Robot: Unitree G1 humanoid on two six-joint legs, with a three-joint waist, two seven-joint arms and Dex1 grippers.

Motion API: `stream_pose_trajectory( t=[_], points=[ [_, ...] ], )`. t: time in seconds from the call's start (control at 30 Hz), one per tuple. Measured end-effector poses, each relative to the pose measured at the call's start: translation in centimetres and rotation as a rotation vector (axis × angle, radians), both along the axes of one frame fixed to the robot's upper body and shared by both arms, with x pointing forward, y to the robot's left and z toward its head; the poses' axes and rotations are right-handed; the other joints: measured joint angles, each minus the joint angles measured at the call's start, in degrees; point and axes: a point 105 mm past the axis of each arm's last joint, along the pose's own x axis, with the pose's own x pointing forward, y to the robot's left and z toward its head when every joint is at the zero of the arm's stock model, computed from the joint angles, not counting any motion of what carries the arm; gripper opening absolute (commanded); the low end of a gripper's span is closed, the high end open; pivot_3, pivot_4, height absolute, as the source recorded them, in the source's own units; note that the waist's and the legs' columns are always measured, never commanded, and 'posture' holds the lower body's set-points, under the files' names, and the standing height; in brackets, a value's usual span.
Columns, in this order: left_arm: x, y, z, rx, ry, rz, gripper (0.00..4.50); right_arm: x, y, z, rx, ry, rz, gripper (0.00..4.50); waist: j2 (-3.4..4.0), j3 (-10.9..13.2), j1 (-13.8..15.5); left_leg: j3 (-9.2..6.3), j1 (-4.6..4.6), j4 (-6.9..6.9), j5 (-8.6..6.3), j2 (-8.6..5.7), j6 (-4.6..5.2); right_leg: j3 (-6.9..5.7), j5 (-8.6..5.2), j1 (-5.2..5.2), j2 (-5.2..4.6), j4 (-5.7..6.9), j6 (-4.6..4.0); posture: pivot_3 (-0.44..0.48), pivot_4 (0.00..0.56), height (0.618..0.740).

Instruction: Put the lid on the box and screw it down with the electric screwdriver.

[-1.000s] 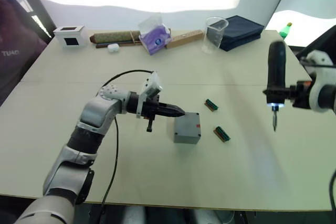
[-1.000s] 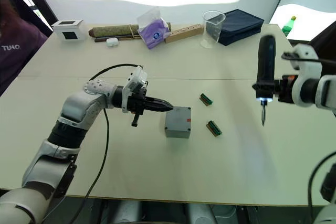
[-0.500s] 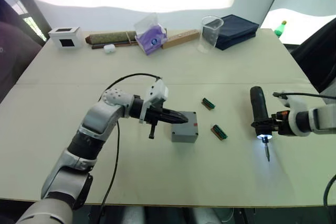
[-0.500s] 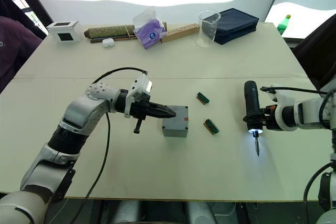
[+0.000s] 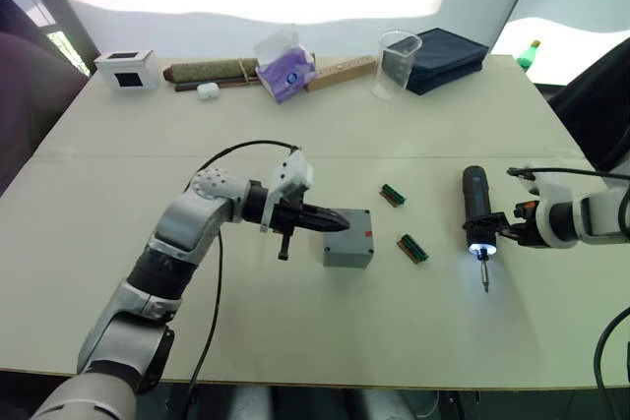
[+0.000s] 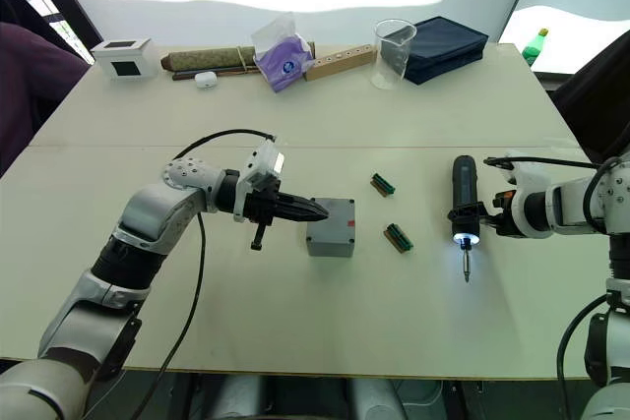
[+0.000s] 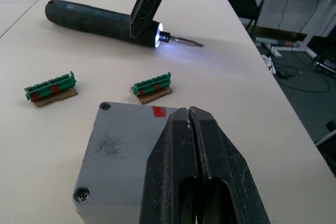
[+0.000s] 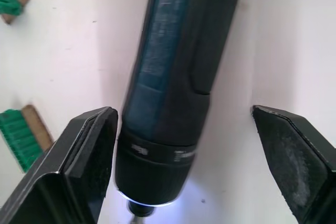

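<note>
Screwdriver (image 6: pixel 461 203) went from upright in right gripper (image 8: pixel 189 145) to flat on worktop (image 6: pixel 295 312) near right edge. Right fingers (image 8: pixel 86 153) spread, straddling it; bit pointed at front edge. Left gripper (image 5: pixel 333 222) pinched shut, empty, over box (image 5: pixel 349 240) mid-worktop.

We see the grey box (image 5: pixel 348 238), lid (image 7: pixel 124 142) fitted, mid-table; the electric screwdriver (image 5: pixel 477 223) lies flat, tip lit.

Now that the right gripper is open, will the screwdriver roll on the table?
Possibly: the screwdriver is a round, smooth cylinder lying flat on the table. One finger of the right gripper seems to touch it and may check rolling.
</note>
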Motion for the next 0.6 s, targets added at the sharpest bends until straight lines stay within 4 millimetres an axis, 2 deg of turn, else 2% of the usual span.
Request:
stream_pose_trajectory(
  t=[0.2,0.3,0.4,0.5,0.57,0.6],
  points=[
    [1.1,1.4,0.6,-0.011,0.043,0.071,0.00,0.3,0.8,3.9,-0.090,-0.183,0.082,4.44,0.01,0.01,-0.07,-0.02,-0.03,-0.01,-0.01,0.00,0.02,-0.02,0.00,-0.02,0.00,0.01,0.00,0.000,0.150,0.740],
    [1.8,2.9,1.2,-0.022,0.063,0.146,0.00,-0.2,0.9,6.7,-0.192,-0.296,0.120,4.44,0.02,0.02,-0.03,-0.05,-0.05,-0.03,-0.02,0.01,0.03,-0.05,0.00,-0.05,0.00,0.01,0.00,0.000,0.150,0.740],
    [2.0,4.7,1.1,0.000,0.076,0.222,0.00,-0.9,1.9,9.0,-0.229,-0.420,0.167,4.44,0.01,0.02,-0.14,-0.07,-0.04,-0.03,-0.01,0.02,0.01,-0.06,0.00,-0.03,0.00,0.01,0.00,0.000,0.150,0.740],
    [1.0,6.4,-0.4,0.054,0.130,0.263,0.00,-2.1,5.2,9.9,-0.051,-0.555,0.287,4.44,-0.05,0.02,-0.24,-0.12,-0.01,-0.04,0.00,0.06,0.00,-0.07,0.00,0.00,0.04,0.08,0.00,0.000,0.150,0.740],
    [0.5,6.9,-0.9,0.074,0.155,0.272,0.00,-3.3,6.6,9.6,0.020,-0.592,0.361,4.44,-0.08,0.04,0.08,-0.16,-0.02,-0.01,0.00,0.05,0.00,-0.13,0.00,0.02,0.04,0.11,0.00,0.000,0.150,0.740],
    [-0.1,7.7,-1.3,0.094,0.176,0.276,0.00,-4.5,7.5,9.1,0.079,-0.626,0.401,4.44,-0.16,0.06,0.49,-0.21,-0.04,0.01,0.00,0.05,-0.01,-0.20,-0.01,0.07,0.01,0.07,0.00,0.000,0.150,0.740]
  ],
)
